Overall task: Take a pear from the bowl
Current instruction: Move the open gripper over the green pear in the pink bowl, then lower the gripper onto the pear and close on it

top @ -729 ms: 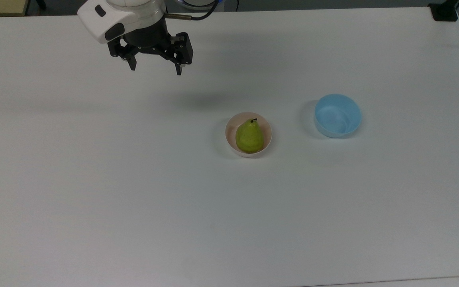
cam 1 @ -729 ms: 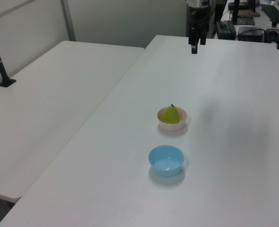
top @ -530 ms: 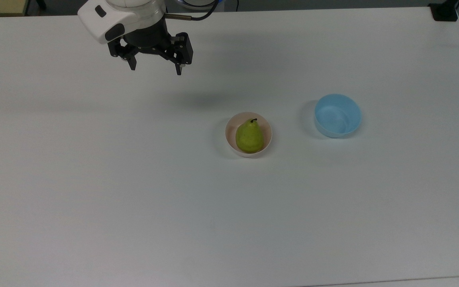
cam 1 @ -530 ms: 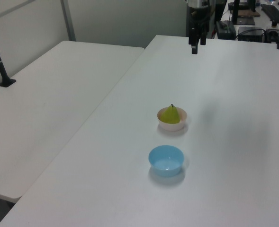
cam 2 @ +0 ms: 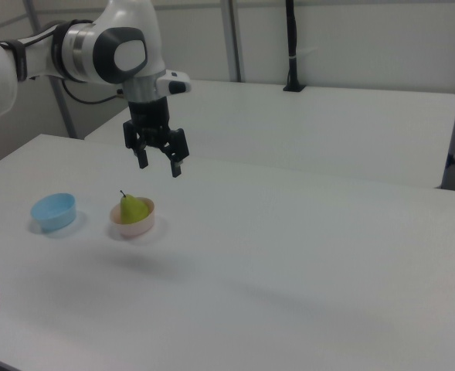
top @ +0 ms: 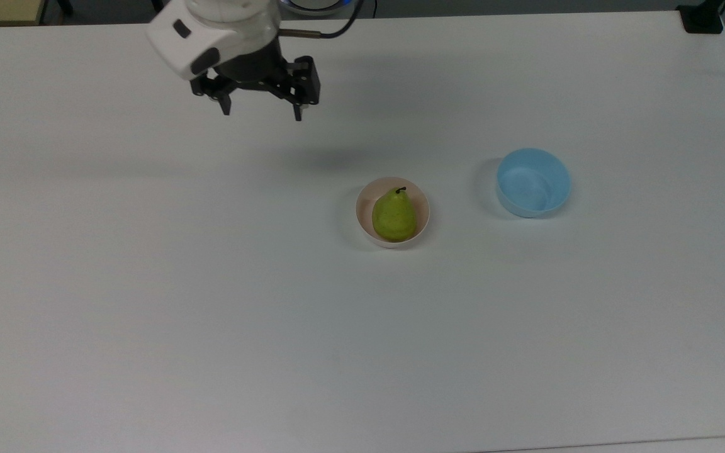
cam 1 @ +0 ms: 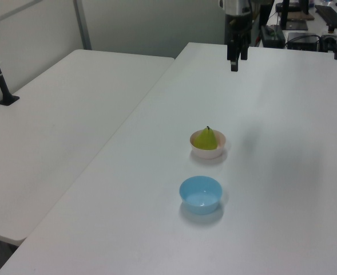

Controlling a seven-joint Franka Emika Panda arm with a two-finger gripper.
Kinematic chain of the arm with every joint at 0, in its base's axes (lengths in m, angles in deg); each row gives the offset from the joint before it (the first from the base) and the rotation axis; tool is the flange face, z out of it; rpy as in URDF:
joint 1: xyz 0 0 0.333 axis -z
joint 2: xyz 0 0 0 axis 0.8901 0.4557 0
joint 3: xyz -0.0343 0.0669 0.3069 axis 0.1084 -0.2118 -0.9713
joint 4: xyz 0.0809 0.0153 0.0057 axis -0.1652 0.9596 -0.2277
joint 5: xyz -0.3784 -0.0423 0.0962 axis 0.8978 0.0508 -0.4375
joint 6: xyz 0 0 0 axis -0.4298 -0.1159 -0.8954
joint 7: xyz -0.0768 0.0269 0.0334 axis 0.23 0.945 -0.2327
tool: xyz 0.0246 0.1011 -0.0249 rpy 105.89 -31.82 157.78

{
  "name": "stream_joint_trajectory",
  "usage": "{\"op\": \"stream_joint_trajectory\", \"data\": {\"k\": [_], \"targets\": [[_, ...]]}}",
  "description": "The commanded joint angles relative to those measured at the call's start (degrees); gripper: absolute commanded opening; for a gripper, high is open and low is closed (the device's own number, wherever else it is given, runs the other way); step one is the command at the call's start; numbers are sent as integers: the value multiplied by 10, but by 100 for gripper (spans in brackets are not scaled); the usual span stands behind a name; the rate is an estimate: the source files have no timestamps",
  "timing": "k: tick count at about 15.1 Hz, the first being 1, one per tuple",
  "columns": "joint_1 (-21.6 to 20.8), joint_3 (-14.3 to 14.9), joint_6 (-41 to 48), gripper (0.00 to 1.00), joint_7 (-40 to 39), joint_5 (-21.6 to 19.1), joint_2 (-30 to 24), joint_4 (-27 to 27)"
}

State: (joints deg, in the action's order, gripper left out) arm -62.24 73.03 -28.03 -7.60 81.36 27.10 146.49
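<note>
Pear sits in bowl, end effector spread.

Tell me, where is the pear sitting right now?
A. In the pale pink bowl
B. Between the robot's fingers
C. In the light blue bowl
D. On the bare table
A: the pear rests upright inside the pale pink bowl, while the light blue bowl beside it holds nothing and the open gripper hangs in the air well away from both.
</note>
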Motion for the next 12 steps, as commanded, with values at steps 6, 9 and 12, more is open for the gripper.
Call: {"op": "stream_joint_trajectory", "data": {"k": [6, 9, 12], "targets": [[-134, 26, -108, 100, 32, 7, 71, 0], [-158, 26, -117, 100, 32, 11, 110, -1], [-176, 26, -153, 100, 35, 17, 142, 0]]}}
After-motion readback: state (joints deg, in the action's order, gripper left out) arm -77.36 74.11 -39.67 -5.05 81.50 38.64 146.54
